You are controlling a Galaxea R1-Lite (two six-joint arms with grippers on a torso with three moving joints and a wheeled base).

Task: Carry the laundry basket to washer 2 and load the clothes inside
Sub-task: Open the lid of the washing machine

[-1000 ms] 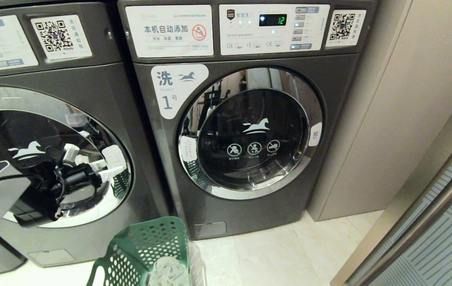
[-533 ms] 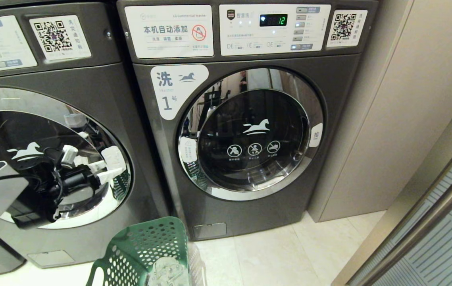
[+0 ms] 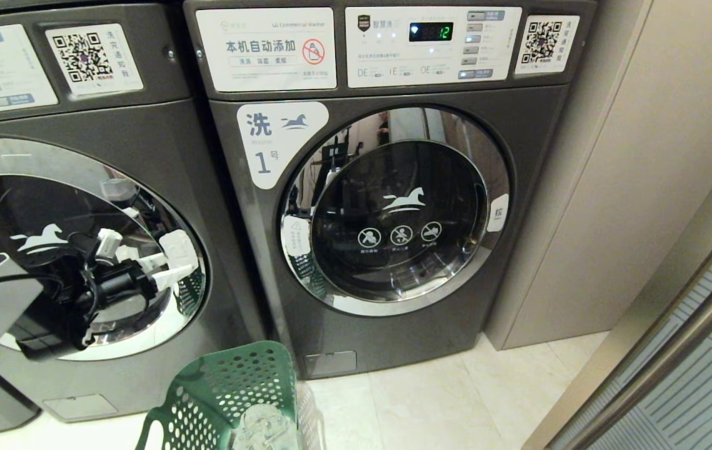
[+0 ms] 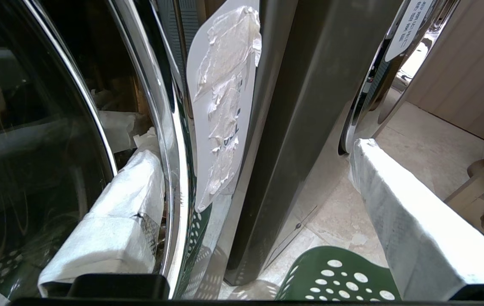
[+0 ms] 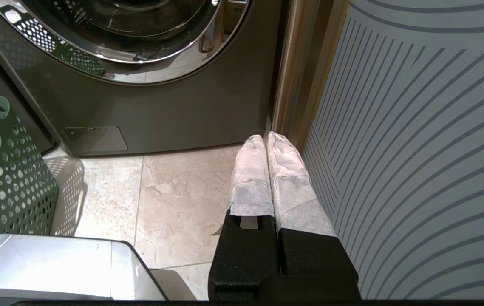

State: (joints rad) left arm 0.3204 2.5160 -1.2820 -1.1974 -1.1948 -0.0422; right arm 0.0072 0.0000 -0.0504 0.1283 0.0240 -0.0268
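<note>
Washer 2 (image 3: pixel 112 156) is the dark grey machine on the left, and its chrome-ringed door (image 3: pixel 80 250) is closed. My left gripper (image 3: pixel 157 267) is open at the door's right rim. In the left wrist view the left gripper (image 4: pixel 254 148) straddles the rim and its taped white tab (image 4: pixel 220 106). One finger (image 4: pixel 118 212) lies over the glass, the other (image 4: pixel 411 221) over the floor. The green laundry basket (image 3: pixel 230 394) stands on the floor below, with the pale clothes (image 3: pixel 262 428) inside. My right gripper (image 5: pixel 267 140) hangs shut and empty, low at the right.
The like machine labelled "1" (image 3: pixel 393 206) stands to the right, door closed. A beige cabinet (image 3: pixel 612 187) and a striped panel (image 5: pixel 416 148) wall in the right side. Pale tiled floor (image 3: pixel 431 400) lies between basket and panel.
</note>
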